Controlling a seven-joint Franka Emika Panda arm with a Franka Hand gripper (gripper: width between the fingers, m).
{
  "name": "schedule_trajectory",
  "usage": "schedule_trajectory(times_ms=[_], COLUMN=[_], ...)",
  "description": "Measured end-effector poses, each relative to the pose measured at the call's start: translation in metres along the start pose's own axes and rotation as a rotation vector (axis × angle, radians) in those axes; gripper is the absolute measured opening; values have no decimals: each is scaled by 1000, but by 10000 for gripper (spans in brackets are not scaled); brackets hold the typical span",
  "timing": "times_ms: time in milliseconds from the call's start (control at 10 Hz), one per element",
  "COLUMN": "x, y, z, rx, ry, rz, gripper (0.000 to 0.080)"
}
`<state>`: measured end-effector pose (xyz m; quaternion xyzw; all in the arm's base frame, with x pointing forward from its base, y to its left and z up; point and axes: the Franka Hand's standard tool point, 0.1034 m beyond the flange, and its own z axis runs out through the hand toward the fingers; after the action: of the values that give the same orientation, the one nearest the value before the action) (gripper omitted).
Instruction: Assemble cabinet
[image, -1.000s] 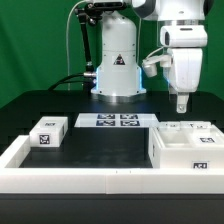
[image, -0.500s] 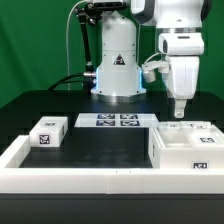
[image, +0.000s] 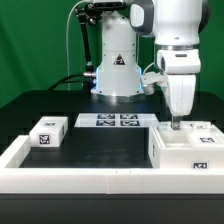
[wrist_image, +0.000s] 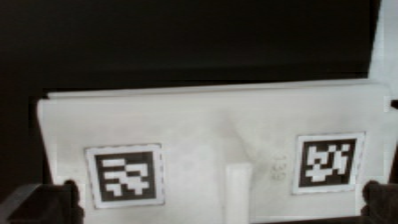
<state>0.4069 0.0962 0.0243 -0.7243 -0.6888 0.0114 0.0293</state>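
The cabinet (image: 186, 150) is a large white box with black-and-white tags, on the table at the exterior view's right. My gripper (image: 177, 123) hangs straight down just above its far top edge. In the wrist view the cabinet's top (wrist_image: 214, 130) fills the lower part of the picture, with two tags and a narrow ridge between them. My gripper (wrist_image: 217, 200) is open and empty. Its dark fingertips (wrist_image: 57, 196) stand wide apart on either side of the cabinet's top. A small white tagged drawer block (image: 47, 132) lies at the exterior view's left.
The marker board (image: 117, 121) lies flat in front of the robot base. A long low white rail (image: 85, 180) runs along the front and turns up the exterior view's left side. The table top is black.
My gripper has moved down and a little toward the exterior view's left, closing in on the cabinet's top. The cabinet and the block have not moved.
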Motion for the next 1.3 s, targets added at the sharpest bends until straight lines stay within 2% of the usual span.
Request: schedule_trajectory(times_ms=[100,300,400,600,700,800,1300], x=[1,2,3,4,5,6,4], y=[-4,-4,-2,-2,0,1,3], z=[8,10,11,11,11,11,11], rx=[12,11,-1,-2,-11,-21,-24], ry=[4,8,16,17,23,29,30], rz=[1,1,1,2,2,3,7], gripper=[797,797,674,380,167,68,68])
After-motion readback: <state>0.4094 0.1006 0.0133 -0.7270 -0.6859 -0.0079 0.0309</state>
